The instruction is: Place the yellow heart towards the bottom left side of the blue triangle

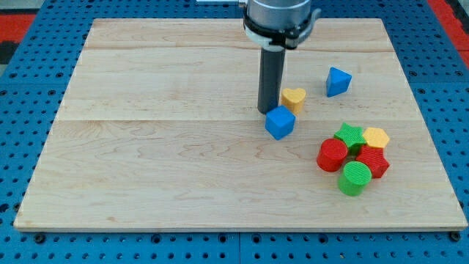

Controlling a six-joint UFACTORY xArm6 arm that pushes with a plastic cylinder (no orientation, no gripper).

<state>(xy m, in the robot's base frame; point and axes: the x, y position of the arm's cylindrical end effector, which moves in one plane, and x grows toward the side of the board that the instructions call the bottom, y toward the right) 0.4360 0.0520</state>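
The yellow heart (294, 98) lies right of the board's centre. The blue triangle (337, 81) sits up and to the right of it, a short gap apart. A blue cube (280, 122) lies just below and left of the heart, almost touching it. My tip (266, 111) stands on the board just left of the heart and at the blue cube's upper left corner; the dark rod rises from there to the arm's head at the view's top.
A tight cluster lies at the lower right: a green star (349, 135), a yellow block (376, 137), a red cylinder (332, 155), a red block (372, 161) and a green cylinder (355, 178). The wooden board (161, 147) rests on a blue pegboard.
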